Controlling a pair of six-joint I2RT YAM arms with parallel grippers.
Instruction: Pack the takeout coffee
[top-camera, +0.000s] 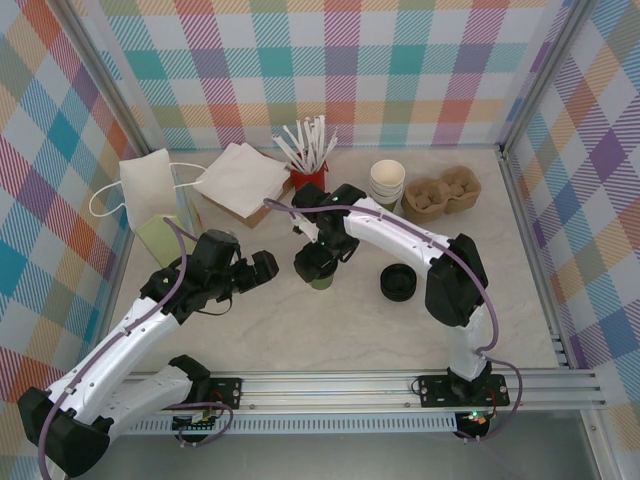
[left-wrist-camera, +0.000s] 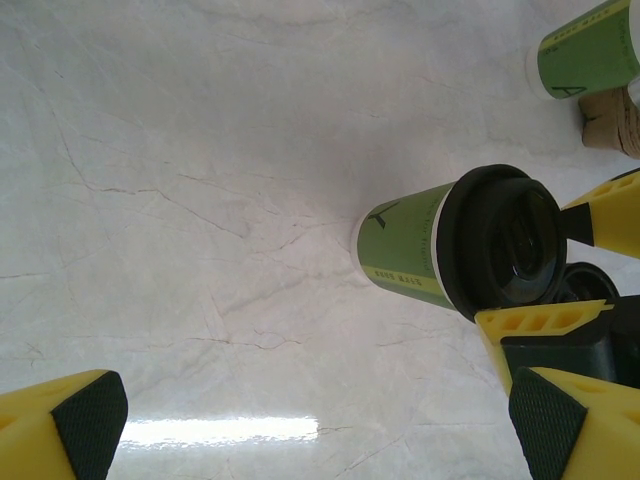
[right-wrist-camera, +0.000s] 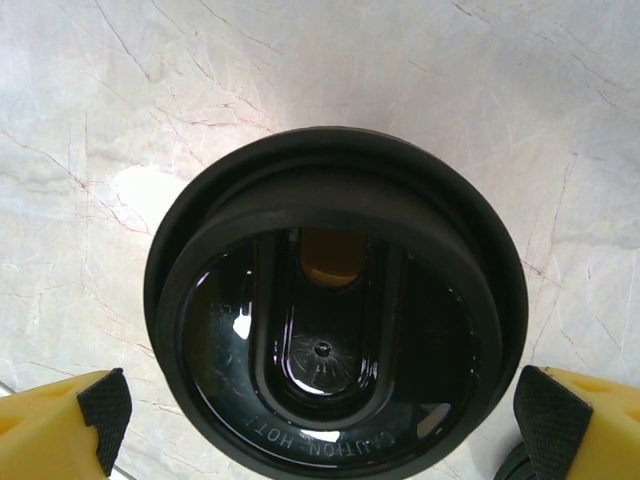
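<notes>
Paper bag (top-camera: 150, 190), napkins (top-camera: 240, 178), straws (top-camera: 308, 143), cup stack (top-camera: 387, 183), carrier (top-camera: 442, 192), lids (top-camera: 398, 283).

a robot test cell in a lab, dressed as a coffee counter. bright checked panels (top-camera: 400, 60) wall in a marble-look table (top-camera: 300, 335) at the top and sides of the frame. metal frame posts (top-camera: 102, 75) stand at the corners, and an aluminium rail (top-camera: 330, 385) runs along the bottom. café props sit at upper centre: straws (top-camera: 308, 140), a cup stack (top-camera: 387, 183) and a cardboard cup carrier (top-camera: 442, 193).

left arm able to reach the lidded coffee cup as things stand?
Probably yes, from the side: the left gripper is open, and the green wall of the coffee cup faces it across bare table. The right gripper straddles the lid from above, open, so a top grasp looks blocked.
</notes>
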